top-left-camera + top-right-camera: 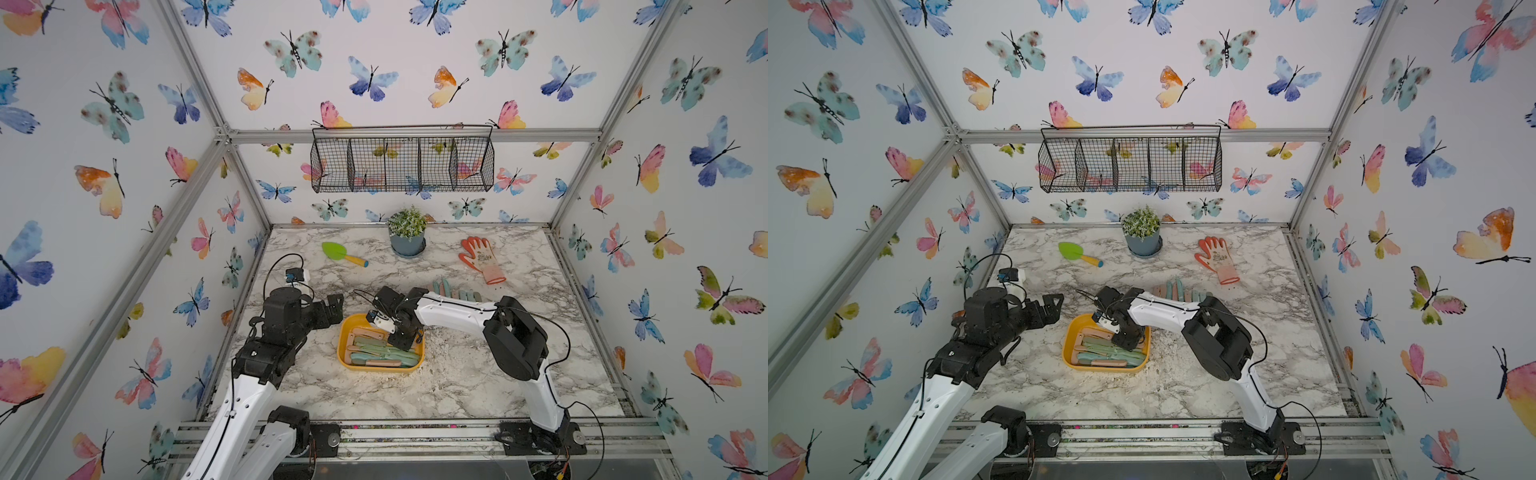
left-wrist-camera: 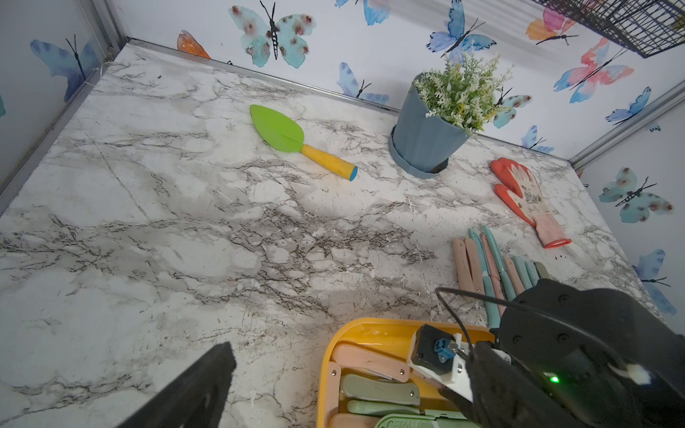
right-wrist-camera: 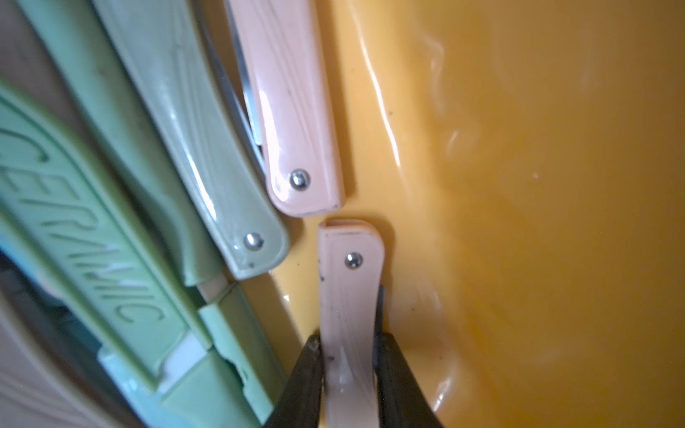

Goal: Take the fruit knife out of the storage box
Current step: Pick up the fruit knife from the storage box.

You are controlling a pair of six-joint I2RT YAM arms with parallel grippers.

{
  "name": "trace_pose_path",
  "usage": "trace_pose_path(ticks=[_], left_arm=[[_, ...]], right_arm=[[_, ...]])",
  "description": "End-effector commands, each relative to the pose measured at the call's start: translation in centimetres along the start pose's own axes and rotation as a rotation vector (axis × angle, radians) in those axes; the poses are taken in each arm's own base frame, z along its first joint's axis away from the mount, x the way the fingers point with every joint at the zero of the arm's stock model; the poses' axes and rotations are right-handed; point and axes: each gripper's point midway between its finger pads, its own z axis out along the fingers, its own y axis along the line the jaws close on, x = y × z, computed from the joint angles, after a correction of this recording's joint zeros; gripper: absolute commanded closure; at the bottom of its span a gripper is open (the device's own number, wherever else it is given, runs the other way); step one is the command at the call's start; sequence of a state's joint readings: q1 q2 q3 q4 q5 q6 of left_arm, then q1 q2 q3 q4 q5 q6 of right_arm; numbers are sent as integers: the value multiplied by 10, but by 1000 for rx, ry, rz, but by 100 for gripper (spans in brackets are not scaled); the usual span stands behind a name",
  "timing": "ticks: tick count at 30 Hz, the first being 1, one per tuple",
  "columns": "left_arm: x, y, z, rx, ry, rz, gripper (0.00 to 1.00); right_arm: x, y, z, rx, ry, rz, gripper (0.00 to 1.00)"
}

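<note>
Grn knife (image 3: 79, 237) in storage box (image 3: 519, 185): "CERAMIC"

Robot test cell: aluminium-profile frame (image 1: 270, 136) upper centre, butterfly-print wall panels (image 1: 395, 41), marble-look tabletop (image 1: 415, 395) lower centre, arm bases (image 1: 515, 438) bolted bottom edge.

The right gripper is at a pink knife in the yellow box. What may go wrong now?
1. The right gripper pinches the pink folding fruit knife by its narrow edges, with a dark strip, perhaps the blade, beside one finger; it may slip or twist.
2. In the shallow yellow-orange plastic storage box, its end nearly touches a second pink folding knife, which may be dragged along.
</note>
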State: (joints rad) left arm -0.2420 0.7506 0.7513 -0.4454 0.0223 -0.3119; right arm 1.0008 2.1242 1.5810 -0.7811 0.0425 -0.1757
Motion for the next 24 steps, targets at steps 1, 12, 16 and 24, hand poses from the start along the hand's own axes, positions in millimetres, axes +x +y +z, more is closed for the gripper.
trace_pose_path(ticks=[1, 12, 16, 24], left_arm=[[-8, 0, -5, -4, -33, 5, 2], [-8, 0, -5, -4, -33, 4, 2], [-9, 0, -5, -4, -33, 4, 1], [-9, 0, -6, -2, -35, 4, 2]], right_arm=[[-11, -5, -18, 27, -43, 12, 75], [-25, -9, -46, 43, -117, 26, 74], [-29, -10, -53, 44, -142, 37, 73], [-35, -17, -66, 79, -181, 67, 74]])
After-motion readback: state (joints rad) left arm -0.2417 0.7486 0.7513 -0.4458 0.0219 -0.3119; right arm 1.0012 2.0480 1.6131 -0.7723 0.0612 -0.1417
